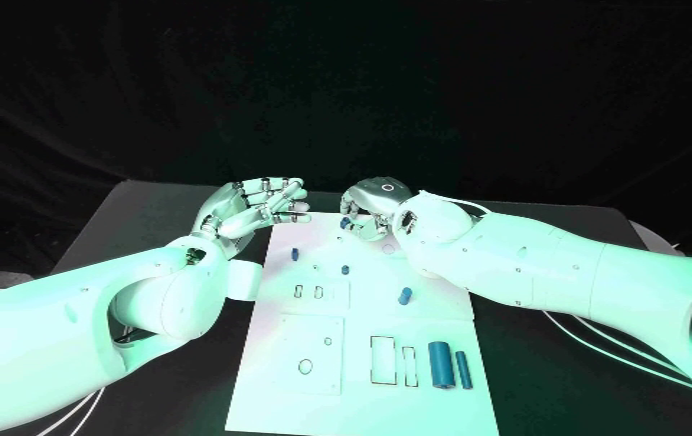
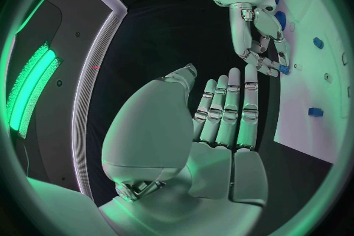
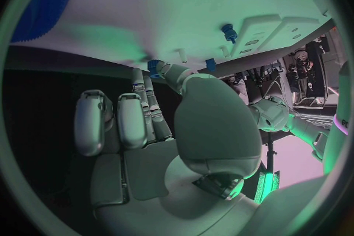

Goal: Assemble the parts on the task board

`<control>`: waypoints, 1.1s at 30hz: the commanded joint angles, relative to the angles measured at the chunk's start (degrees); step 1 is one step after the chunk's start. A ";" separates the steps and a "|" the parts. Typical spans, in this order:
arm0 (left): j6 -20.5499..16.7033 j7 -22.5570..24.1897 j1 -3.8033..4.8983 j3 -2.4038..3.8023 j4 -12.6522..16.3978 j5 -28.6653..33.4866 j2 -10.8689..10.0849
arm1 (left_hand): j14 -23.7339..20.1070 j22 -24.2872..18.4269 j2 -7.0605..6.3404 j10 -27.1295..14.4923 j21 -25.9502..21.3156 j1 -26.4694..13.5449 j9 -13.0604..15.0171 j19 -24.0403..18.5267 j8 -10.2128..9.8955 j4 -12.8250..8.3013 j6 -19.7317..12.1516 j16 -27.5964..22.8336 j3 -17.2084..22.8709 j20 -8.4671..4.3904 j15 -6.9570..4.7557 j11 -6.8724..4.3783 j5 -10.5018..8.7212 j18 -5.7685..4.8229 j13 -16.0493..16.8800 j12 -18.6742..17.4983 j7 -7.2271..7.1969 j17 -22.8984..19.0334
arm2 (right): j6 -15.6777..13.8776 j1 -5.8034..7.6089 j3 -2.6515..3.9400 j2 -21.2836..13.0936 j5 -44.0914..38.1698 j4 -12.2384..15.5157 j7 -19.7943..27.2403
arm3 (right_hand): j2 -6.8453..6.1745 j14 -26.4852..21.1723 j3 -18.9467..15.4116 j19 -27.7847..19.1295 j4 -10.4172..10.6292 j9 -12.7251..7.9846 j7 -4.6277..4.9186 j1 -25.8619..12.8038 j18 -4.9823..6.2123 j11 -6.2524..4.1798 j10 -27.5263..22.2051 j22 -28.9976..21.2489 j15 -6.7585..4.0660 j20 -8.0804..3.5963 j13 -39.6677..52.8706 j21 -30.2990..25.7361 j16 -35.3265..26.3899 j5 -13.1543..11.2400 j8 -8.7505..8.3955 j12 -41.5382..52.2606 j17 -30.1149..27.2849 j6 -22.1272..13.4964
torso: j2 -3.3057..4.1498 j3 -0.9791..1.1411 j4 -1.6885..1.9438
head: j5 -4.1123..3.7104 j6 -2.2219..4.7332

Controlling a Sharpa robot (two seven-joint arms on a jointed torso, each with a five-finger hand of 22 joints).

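Note:
The white task board (image 1: 310, 356) lies in the middle of the black table. My right hand (image 1: 378, 206) hovers over the board's far edge and is letting go of a small blue part (image 3: 153, 65) between thumb and a fingertip; that part (image 2: 284, 69) shows at its fingertips from the other wrist too. My left hand (image 1: 253, 208) hangs beside the board's far left corner, holding nothing, its fingers (image 2: 229, 106) straight and side by side. Small blue parts (image 1: 294, 254) (image 1: 346, 268) stand in the far half of the board, and another (image 1: 405, 296) lies nearer.
Two blue cylinders (image 1: 440, 364) (image 1: 464, 368) lie side by side at the board's near right, next to rectangular slots (image 1: 384, 359). A raised white plate (image 1: 320, 291) with small slots sits mid-board. Black table (image 1: 159, 226) runs along both sides.

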 commanded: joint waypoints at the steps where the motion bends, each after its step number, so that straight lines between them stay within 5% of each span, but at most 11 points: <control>1: 1.05 0.20 0.10 0.06 -0.02 -0.25 0.24 | 0.18 0.06 -0.34 0.44 0.24 0.02 -0.01 0.30 0.00 0.11 0.10 0.23 0.34 -0.08 0.20 0.16 -0.32 0.74 -0.06 -0.30 1.14 0.07 | -0.74 0.01 0.01 0.10 -0.23 -0.01 -0.25 | -0.88 0.76 -0.16 -0.62 0.43 -0.14 0.05 -0.17 0.04 0.10 -0.61 -0.36 0.35 0.01 -0.07 -0.44 -0.30 -0.67 -0.58 -0.35 -0.33 -1.03 | 0.01 -0.04 0.04 | -0.12 -0.02; 13: 1.04 0.18 0.10 0.05 -0.22 -0.25 0.26 | -0.01 0.10 -0.37 0.43 0.32 0.02 -0.02 0.24 -0.03 0.07 0.06 0.16 0.41 -0.09 0.25 0.20 -0.33 0.72 -0.06 -0.39 1.17 0.12 | -1.85 -0.01 0.00 -1.60 0.10 1.87 -0.12 | -1.06 0.75 -0.34 -0.55 0.51 -0.08 0.09 -0.31 0.03 0.09 -0.46 -0.23 0.35 0.07 -0.02 -0.40 -0.25 -0.73 -0.64 -0.21 -0.33 -0.98 | -0.01 0.02 0.04 | -0.17 0.06; 21: 1.18 0.14 0.10 0.05 -0.31 -0.25 -0.01 | -0.01 0.10 -0.37 0.43 0.32 0.02 -0.02 0.24 -0.03 0.07 0.06 0.16 0.41 -0.09 0.25 0.20 -0.33 0.72 -0.06 -0.39 1.17 0.12 | -2.10 -0.01 0.28 -8.25 1.73 8.90 -0.90 | -1.14 0.71 -0.42 -0.05 0.59 0.22 0.12 -0.15 -0.09 -0.12 1.12 0.52 0.22 0.07 0.31 0.01 -0.20 -0.06 -0.49 0.73 -0.43 -0.21 | -0.10 0.07 -0.15 | -0.08 0.32; 29: 1.78 -0.09 0.10 0.04 -0.38 -0.25 -0.48 | -0.05 0.11 -0.39 0.44 0.35 0.05 -0.03 0.22 -0.03 0.04 0.06 0.14 0.45 -0.10 0.26 0.20 -0.33 0.71 -0.05 -0.42 1.17 0.13 | 3.64 0.58 0.97 -18.01 9.58 16.47 -3.84 | -3.77 1.70 -2.00 2.65 -0.29 0.80 -0.28 0.35 -0.96 -1.36 8.25 4.62 -0.66 -0.52 2.38 2.61 2.16 0.61 -0.25 4.79 2.98 0.30 | -0.19 0.24 -0.82 | -0.43 0.67; 31: 1.86 -0.13 0.10 0.04 -0.36 -0.25 -0.54 | -0.05 0.11 -0.39 0.44 0.35 0.05 -0.03 0.22 -0.03 0.04 0.06 0.14 0.45 -0.10 0.26 0.20 -0.33 0.71 -0.05 -0.42 1.17 0.13 | 4.86 0.67 1.02 -19.40 12.34 16.91 -4.10 | -4.61 1.97 -5.04 3.40 0.42 1.45 -1.15 -0.65 -1.20 -2.23 10.65 5.86 -1.94 -1.69 5.88 3.39 3.02 4.70 0.35 8.97 3.99 -0.23 | -0.20 0.31 -0.97 | -0.34 0.71; 33: 2.03 -0.18 0.10 0.04 -0.35 -0.25 -0.57 | -0.05 0.11 -0.39 0.44 0.35 0.05 -0.03 0.22 -0.03 0.04 0.06 0.14 0.45 -0.10 0.26 0.20 -0.33 0.71 -0.05 -0.42 1.17 0.13 | 5.74 0.74 1.05 -20.50 14.81 17.08 -4.22 | -4.75 2.05 -6.83 3.53 0.32 1.77 -1.45 -0.23 -1.28 -2.77 12.25 6.16 -2.00 -1.90 9.19 3.54 3.38 4.77 0.44 13.11 4.46 -1.32 | -0.20 0.35 -1.06 | -0.45 0.79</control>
